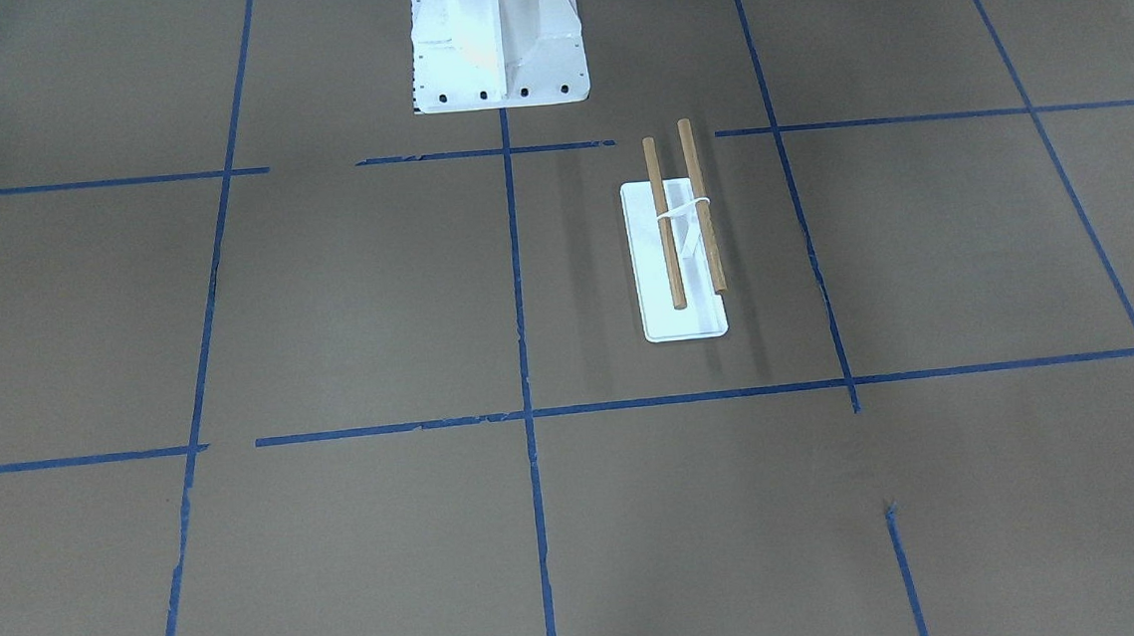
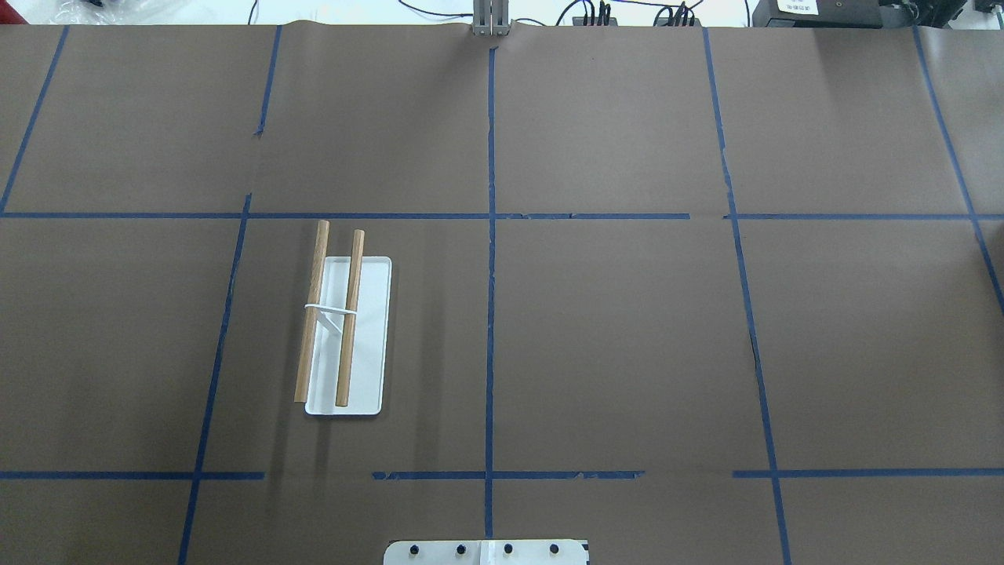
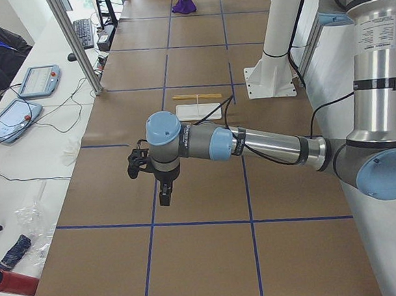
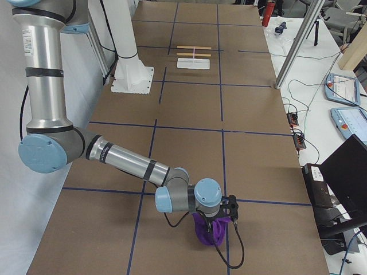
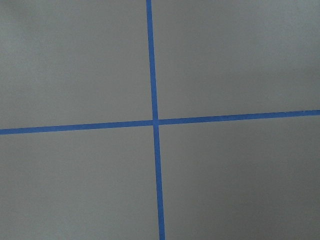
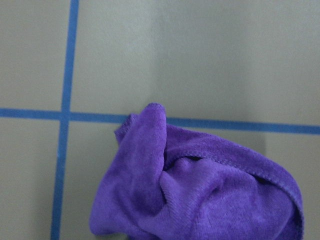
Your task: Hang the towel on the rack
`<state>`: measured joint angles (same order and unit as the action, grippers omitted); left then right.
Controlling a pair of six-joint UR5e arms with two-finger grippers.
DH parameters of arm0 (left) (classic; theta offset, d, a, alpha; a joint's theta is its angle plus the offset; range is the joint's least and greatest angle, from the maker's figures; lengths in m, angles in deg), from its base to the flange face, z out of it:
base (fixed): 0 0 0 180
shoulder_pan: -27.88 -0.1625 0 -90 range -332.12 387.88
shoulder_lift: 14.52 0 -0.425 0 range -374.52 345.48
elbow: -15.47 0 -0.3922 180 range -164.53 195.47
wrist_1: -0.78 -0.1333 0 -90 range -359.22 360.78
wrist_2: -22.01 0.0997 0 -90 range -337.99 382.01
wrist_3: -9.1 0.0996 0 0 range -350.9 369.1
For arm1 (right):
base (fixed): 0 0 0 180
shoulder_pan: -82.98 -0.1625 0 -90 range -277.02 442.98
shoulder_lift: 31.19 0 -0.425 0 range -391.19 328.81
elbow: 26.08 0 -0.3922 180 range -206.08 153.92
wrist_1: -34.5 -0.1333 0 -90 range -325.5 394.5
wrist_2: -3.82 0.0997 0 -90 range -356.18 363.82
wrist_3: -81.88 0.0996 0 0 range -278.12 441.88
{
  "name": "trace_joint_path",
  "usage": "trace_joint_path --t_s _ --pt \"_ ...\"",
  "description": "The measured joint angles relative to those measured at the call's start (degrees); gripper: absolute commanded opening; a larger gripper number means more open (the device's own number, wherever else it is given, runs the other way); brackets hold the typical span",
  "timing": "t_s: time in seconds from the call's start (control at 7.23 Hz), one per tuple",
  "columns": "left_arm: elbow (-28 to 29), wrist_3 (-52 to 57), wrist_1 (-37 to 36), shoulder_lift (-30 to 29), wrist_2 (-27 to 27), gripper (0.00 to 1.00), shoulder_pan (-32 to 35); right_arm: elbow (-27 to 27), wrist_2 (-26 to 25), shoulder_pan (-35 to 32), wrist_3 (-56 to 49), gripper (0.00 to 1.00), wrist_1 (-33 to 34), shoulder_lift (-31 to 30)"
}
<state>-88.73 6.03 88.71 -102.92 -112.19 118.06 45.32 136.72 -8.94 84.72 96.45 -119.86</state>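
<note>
The rack (image 1: pixel 674 251) is a white base plate with two parallel wooden dowels and stands on the brown table; it also shows in the overhead view (image 2: pixel 345 337) and both side views (image 3: pixel 198 110) (image 4: pixel 194 57). A bunched purple towel (image 4: pixel 206 230) is at the table's right end, filling the bottom of the right wrist view (image 6: pixel 200 195). My right gripper (image 4: pixel 218 222) points down onto the towel; I cannot tell whether it is open or shut. My left gripper (image 3: pixel 162 194) hangs over bare table at the left end, far from the rack; I cannot tell its state.
The white robot pedestal (image 1: pixel 496 44) is bolted at the table's rear middle. Blue tape lines (image 5: pixel 152 122) cross the brown table cover. Teach pendants (image 3: pixel 38 82) and cables lie on the side table beyond an aluminium post (image 3: pixel 73 41). A laptop (image 4: pixel 350 172) stands off the right end.
</note>
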Motion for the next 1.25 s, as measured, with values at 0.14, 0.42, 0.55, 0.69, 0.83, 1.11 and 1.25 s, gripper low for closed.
trace_joint_path --t_s 0.14,0.42,0.55,0.69,0.83,1.11,1.25 --pt "-0.7 0.0 0.1 0.0 0.0 1.00 0.0 5.8 -0.2 -1.3 0.4 0.00 0.5 0.1" --pt "-2.5 0.1 1.7 -0.4 0.3 1.00 0.0 15.8 -1.2 -2.0 2.9 0.00 0.5 0.9" --pt "-3.2 0.1 4.0 -0.5 0.4 1.00 0.0 18.3 -1.5 -1.4 5.2 0.00 -0.5 2.5" --pt "-3.3 -0.3 7.5 -1.0 0.5 1.00 0.0 20.3 -1.7 0.9 9.3 0.00 -1.4 5.3" --pt "-3.1 -2.5 11.4 -1.9 0.5 1.00 -0.2 22.0 -2.6 4.4 14.3 0.00 -1.8 8.7" --pt "-1.9 -11.7 19.8 -4.2 0.5 1.00 -1.6 25.3 -7.1 12.7 25.1 0.00 -2.1 14.9" --pt "-1.1 -18.2 26.0 -4.7 0.4 1.00 -3.4 27.3 -10.6 17.2 32.2 0.00 -2.1 17.5"
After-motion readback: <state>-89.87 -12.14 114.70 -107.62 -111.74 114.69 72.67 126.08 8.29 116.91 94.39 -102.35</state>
